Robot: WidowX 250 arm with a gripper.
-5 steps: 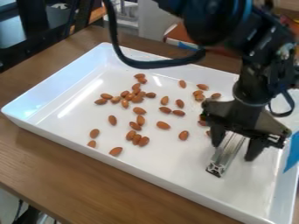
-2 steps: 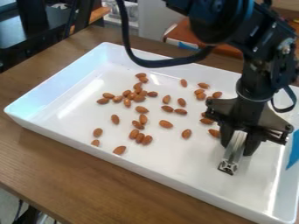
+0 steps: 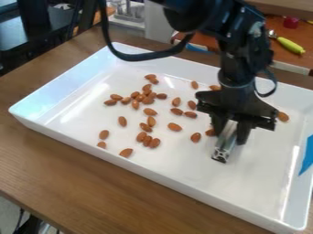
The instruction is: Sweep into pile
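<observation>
Because the white tray (image 3: 45, 100) has raised walls, I can push nuts about on it with little fear of losing them over the side. Towards the tray's left end a few almonds (image 3: 104, 134) lie loose, at most in close pairs, so nothing there counts as a pile to me. Further right, nearer the tray's far wall than its near one, the thickest cluster (image 3: 147, 99) lies with its nuts touching; I'd judge it the natural core to gather the rest around. Nearer the tray's near wall sits a small group of three (image 3: 147, 140), side by side, with more nuts strewn between it and the cluster.

Right of the tray's middle, my gripper (image 3: 229, 135) points down, its fingers closed on a metal bar (image 3: 221, 148) that is pinched between them. The bar leans, its free end low over the tray's floor; whether it touches, I can't tell. I take that hold to be deliberate: the bar serves as my sweeping edge, and from this side of the scatter a leftward push should drive nuts inward. Too steep a lean could let some slip under it. Beyond the gripper, towards the tray's right end, one stray almond (image 3: 282, 116) lies apart; it needs its own stroke back. Blue tape (image 3: 307, 155) marks the tray's right wall.
</observation>
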